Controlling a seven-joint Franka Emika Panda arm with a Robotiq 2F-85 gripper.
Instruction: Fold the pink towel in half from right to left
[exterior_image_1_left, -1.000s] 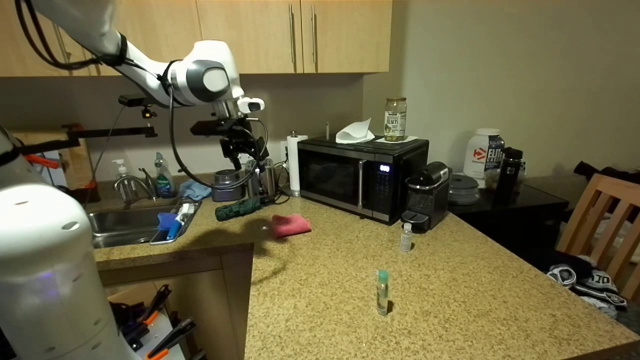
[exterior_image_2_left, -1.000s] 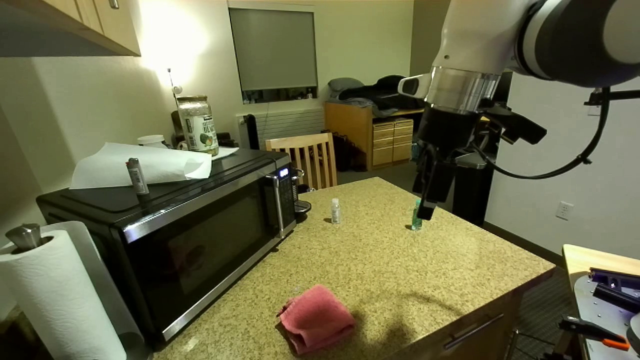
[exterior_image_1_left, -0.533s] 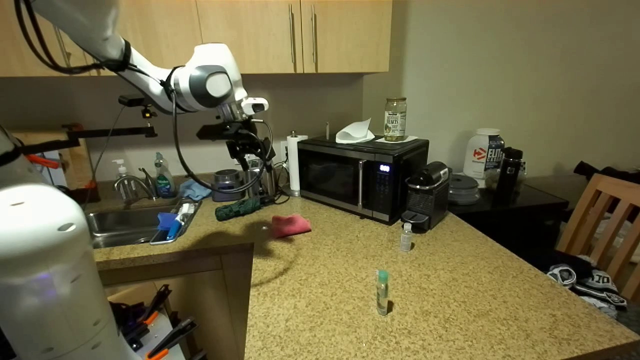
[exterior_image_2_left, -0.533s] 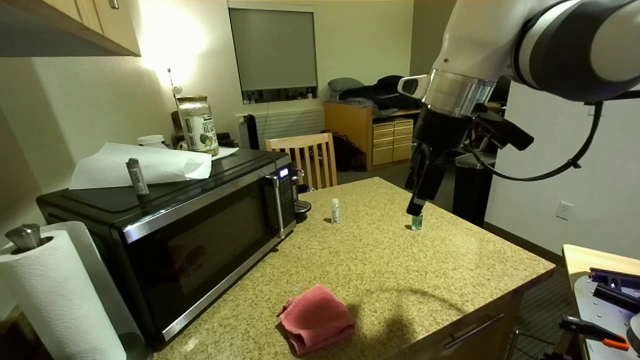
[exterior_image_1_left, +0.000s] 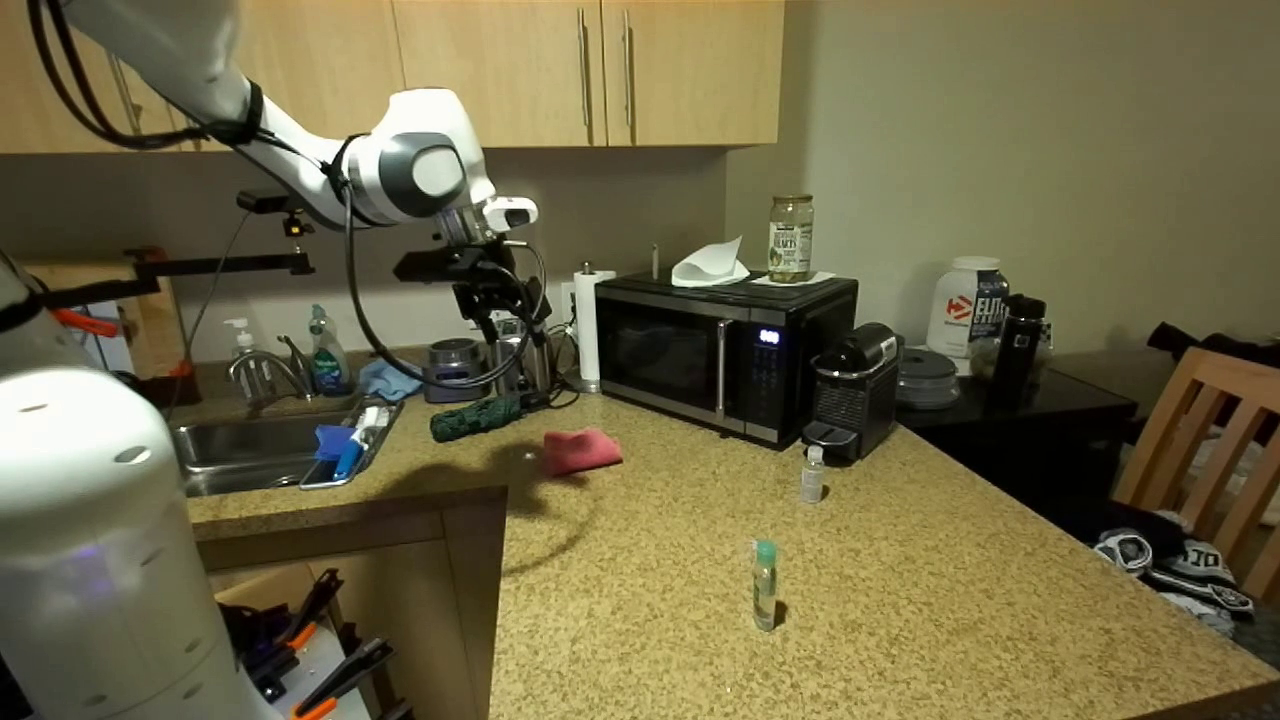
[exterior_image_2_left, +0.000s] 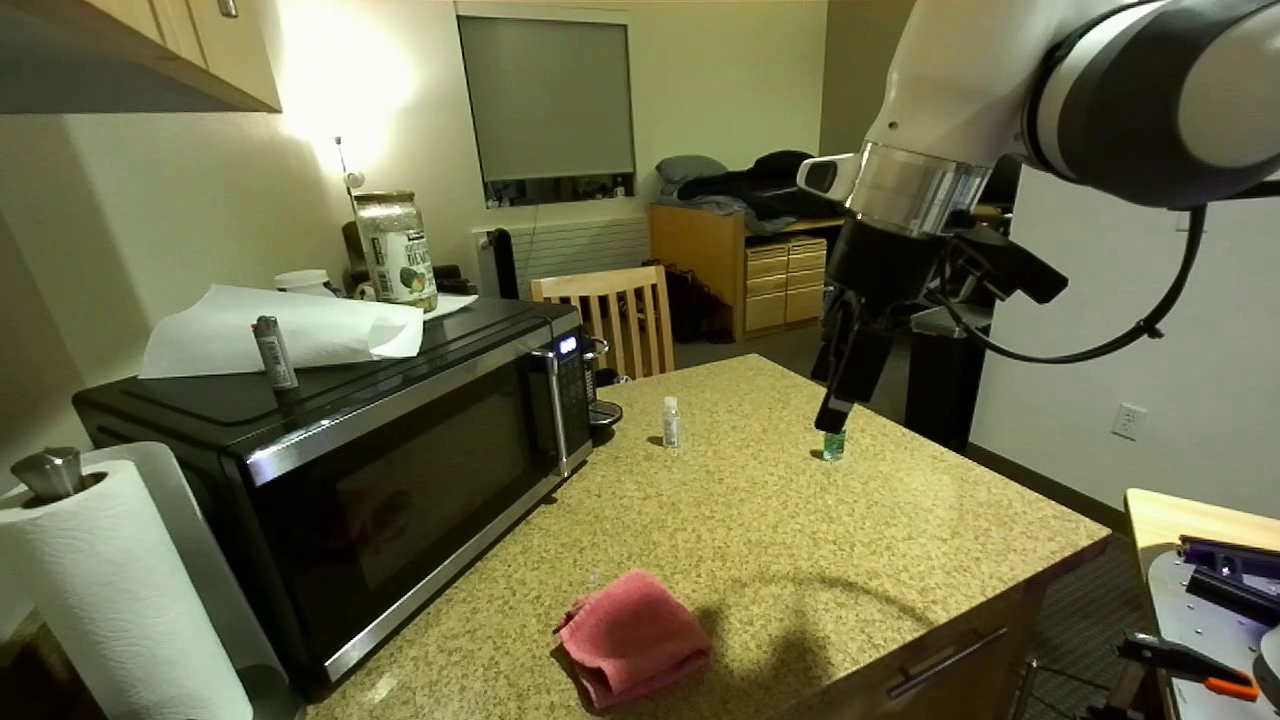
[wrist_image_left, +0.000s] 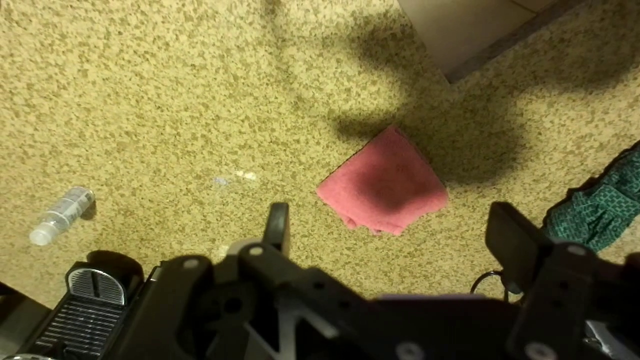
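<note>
In the wrist view, the squarish pink cloth towel (wrist_image_left: 384, 177) lay below, toward twelve o'clock of the black two-fingered tool (wrist_image_left: 389, 216), which hung spread wide.

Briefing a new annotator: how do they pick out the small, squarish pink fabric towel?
Find the black, boxy microwave on the speckled tan counter. In front of its end nearest the upright white paper-towel roll lies the squarish pink fabric towel. Its colour sets it apart from the dark green patterned bundle nearby and the crumpled blue cloth farther off.
</note>
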